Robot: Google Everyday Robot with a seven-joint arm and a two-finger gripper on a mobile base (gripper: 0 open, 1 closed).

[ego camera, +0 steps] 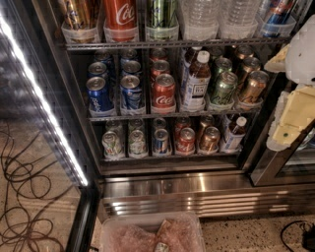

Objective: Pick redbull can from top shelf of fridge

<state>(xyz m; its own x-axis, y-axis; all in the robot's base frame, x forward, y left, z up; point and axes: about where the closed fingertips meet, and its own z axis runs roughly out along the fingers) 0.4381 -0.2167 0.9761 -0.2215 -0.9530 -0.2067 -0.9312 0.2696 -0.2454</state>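
The fridge point(197, 189) stands open, its dark inside facing me. The top shelf point(162, 44) runs along the top of the view, holding translucent cups with tall cans and water bottles point(202, 17). The redbull can point(275, 15), blue and silver with a red marking, stands in a cup at the shelf's far right, cut off by the top edge. My gripper point(290, 120), white and cream, is at the right edge of the view. It is in front of the fridge's right frame, below and slightly right of the can, and not touching it.
A red Coca-Cola can point(119, 15) and a green can point(161, 15) stand left on the top shelf. Pepsi cans point(100, 93), Coke cans point(164, 91) and a bottle point(197, 78) fill the middle rack. The glass door's LED strip point(42, 103) is at left, above cables point(24, 197). A plastic bin point(152, 231) sits below.
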